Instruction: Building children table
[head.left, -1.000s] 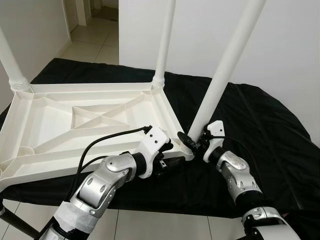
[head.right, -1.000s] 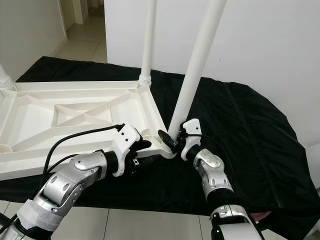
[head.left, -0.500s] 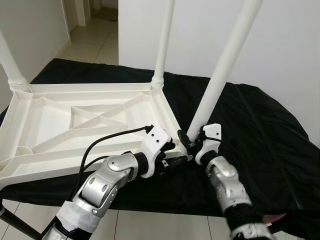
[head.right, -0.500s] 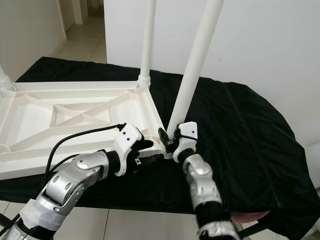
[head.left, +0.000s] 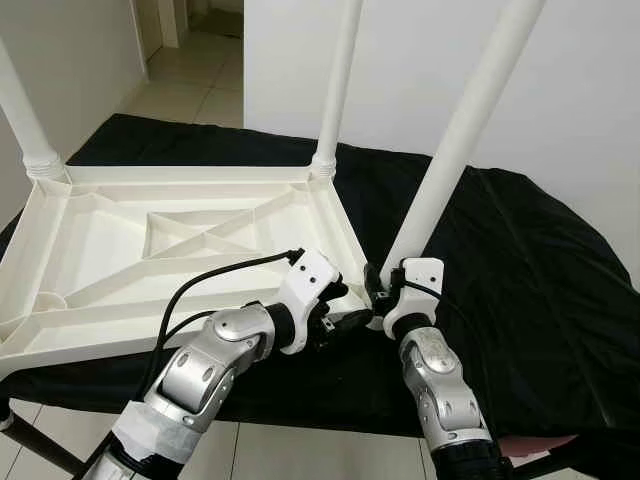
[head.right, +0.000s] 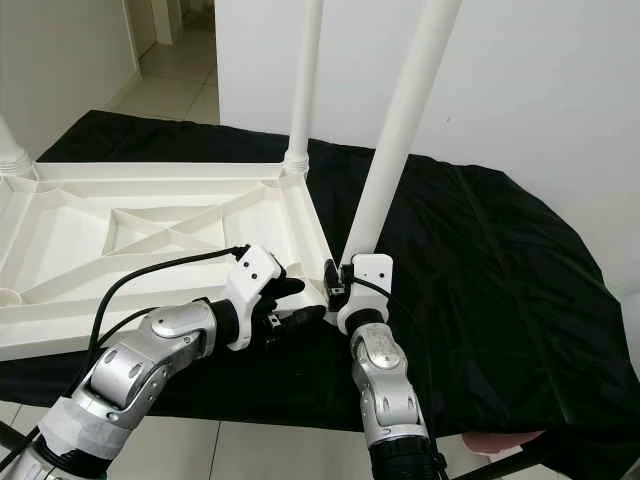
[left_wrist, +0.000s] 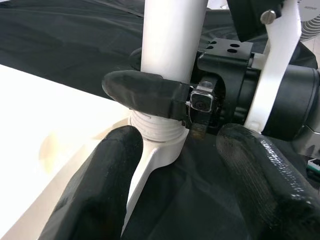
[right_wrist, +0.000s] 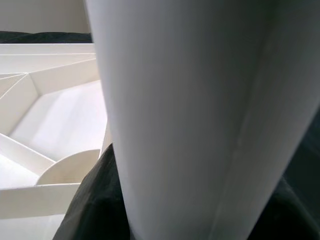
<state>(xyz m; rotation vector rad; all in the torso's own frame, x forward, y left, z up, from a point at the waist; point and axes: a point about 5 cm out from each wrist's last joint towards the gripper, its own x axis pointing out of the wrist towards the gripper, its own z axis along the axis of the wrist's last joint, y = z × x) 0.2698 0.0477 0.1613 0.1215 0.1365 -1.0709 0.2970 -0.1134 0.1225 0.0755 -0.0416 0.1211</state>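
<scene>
At the near edge of the black cloth (head.left: 520, 260), the right gripper (head.left: 378, 287) is clamped round the base of a white table leg (head.left: 455, 150) at the upturned tabletop's (head.left: 150, 250) near right corner. The left gripper (head.left: 345, 318) sits just beside that corner, fingers (left_wrist: 95, 200) spread, holding nothing. Further back another leg (head.left: 338, 80) stands upright.
</scene>
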